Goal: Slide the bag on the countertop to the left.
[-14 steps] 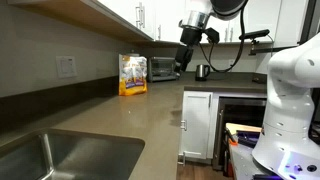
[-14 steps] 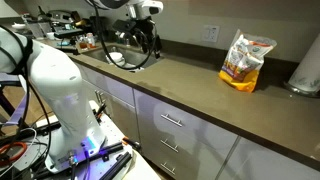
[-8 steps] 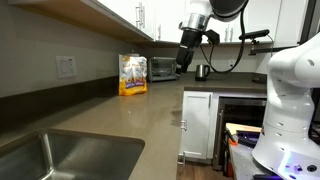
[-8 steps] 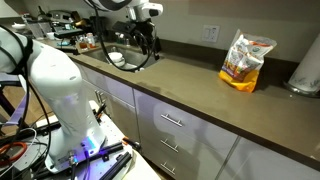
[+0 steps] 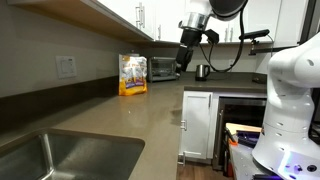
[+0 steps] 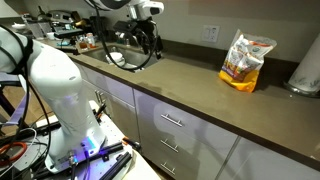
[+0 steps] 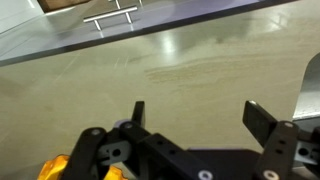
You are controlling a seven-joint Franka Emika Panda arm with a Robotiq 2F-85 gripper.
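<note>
The yellow-orange snack bag (image 5: 133, 74) stands upright on the grey-brown countertop (image 5: 140, 115), near the back wall; it also shows in an exterior view (image 6: 246, 62). My gripper (image 5: 184, 62) hangs above the counter, well to the side of the bag and apart from it; it also shows in an exterior view (image 6: 148, 40). In the wrist view the gripper (image 7: 196, 118) is open and empty, with only bare countertop (image 7: 180, 60) between its fingers. An edge of the bag is in the wrist view, at the lower left.
A silver toaster oven (image 5: 162, 68) stands just behind the bag. A steel sink (image 5: 60, 157) is set in the near end of the counter. A kettle (image 5: 202, 71) stands beyond the gripper. White cabinets (image 6: 190, 130) run under the counter.
</note>
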